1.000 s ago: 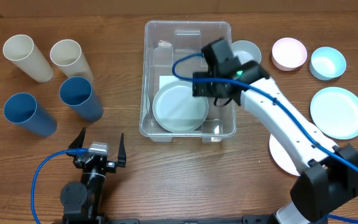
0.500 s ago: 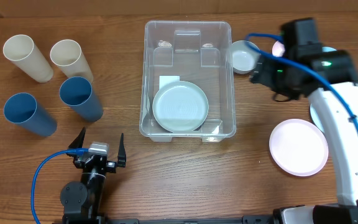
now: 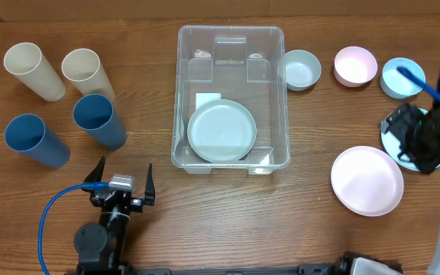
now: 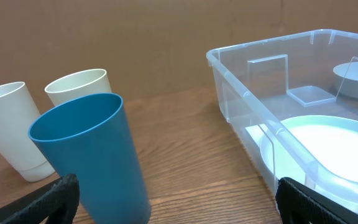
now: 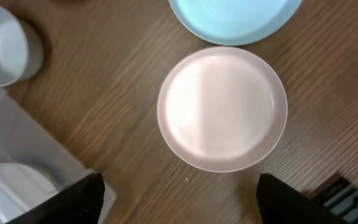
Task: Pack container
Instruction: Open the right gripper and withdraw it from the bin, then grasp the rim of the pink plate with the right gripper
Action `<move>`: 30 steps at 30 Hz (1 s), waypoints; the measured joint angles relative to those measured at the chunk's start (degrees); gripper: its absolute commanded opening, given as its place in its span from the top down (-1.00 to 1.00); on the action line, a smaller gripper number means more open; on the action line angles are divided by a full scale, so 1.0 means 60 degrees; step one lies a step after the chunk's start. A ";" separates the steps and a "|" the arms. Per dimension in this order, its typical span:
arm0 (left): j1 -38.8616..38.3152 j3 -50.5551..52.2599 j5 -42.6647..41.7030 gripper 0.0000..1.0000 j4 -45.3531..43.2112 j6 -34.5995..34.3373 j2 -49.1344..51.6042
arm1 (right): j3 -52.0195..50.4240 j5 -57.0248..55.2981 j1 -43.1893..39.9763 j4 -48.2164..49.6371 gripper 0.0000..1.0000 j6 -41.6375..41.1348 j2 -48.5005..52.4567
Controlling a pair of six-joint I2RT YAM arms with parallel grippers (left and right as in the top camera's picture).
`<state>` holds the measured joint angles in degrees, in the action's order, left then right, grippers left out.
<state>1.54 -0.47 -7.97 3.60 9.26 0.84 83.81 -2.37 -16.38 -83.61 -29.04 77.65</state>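
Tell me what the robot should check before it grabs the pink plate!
1. Right pincer open and empty: ok.
2. Pink plate in the right wrist view, nothing on it: ok.
3. Pink plate clear of the light blue plate: cannot tell, their edges look very close.
4. Room in the container: ok, only one pale plate lies inside.
5. Left pincer out of the way: ok, open and apart from the container.

Pale blue plate (image 5: pixel 229 15) cropped at top — overhead, mostly under right arm (image 3: pixel 422 134), left wrist view crops container (image 4: pixel 241 99)
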 measured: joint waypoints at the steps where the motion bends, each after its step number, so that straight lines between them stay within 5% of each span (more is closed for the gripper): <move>1: 0.0000 0.0000 0.0004 -1.00 0.0000 0.0000 0.0000 | -0.0576 -0.0004 -0.0069 0.0277 -0.61 -0.0109 -0.0233; 10: 0.0000 0.0000 0.0004 -1.00 -0.0004 0.0000 0.0000 | -0.4823 0.0127 -0.0273 0.2153 -0.61 -0.1526 -0.1089; 21: 0.0000 0.0000 0.0004 -1.00 -0.0004 0.0000 0.0000 | -0.7705 0.0659 -0.0273 0.4954 -0.63 -0.3741 -0.1147; 30: 0.0000 0.0000 0.0000 -1.00 -0.0004 0.0000 0.0000 | -0.8699 0.1111 -0.0273 0.6273 -0.10 -0.4663 -0.1198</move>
<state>1.54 -0.47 -7.97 3.57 9.26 0.84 31.62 4.29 -18.02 -45.98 -57.01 70.46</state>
